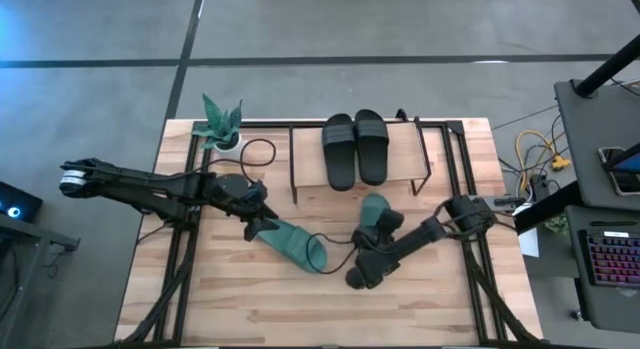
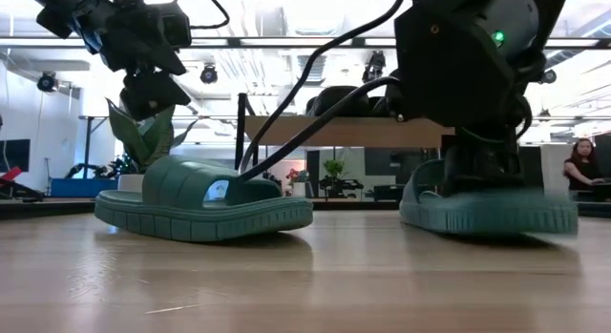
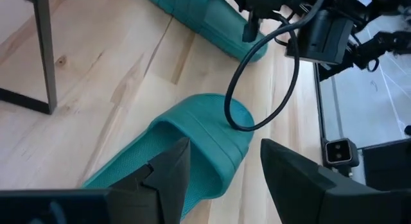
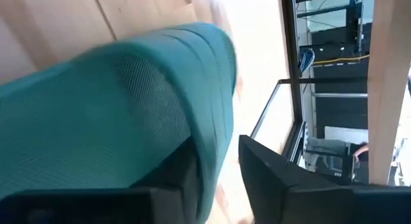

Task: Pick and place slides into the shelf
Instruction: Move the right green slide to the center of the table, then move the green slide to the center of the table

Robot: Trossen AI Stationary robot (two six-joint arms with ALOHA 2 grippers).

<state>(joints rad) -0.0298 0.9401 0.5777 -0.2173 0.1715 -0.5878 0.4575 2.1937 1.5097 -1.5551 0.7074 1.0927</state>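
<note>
Two black slides lie side by side on the shelf's top board. Two teal slides rest sole-down on the table. My left gripper hovers open above the left teal slide, clear of it in the low view. My right gripper stands open at the right teal slide, with one finger under the strap and the other outside it. A black cable crosses over the left teal slide. My right gripper straddles the edge of the right teal slide's strap, one finger tucked under the strap, the other outside with a gap. Whether the inner finger touches the strap, I cannot tell. The slide sits on the table.
A small potted plant stands at the table's far left corner. The shelf's thin black frame rises just beyond both teal slides. Bare wood stretches along the near side. A person sits in the room behind the table.
</note>
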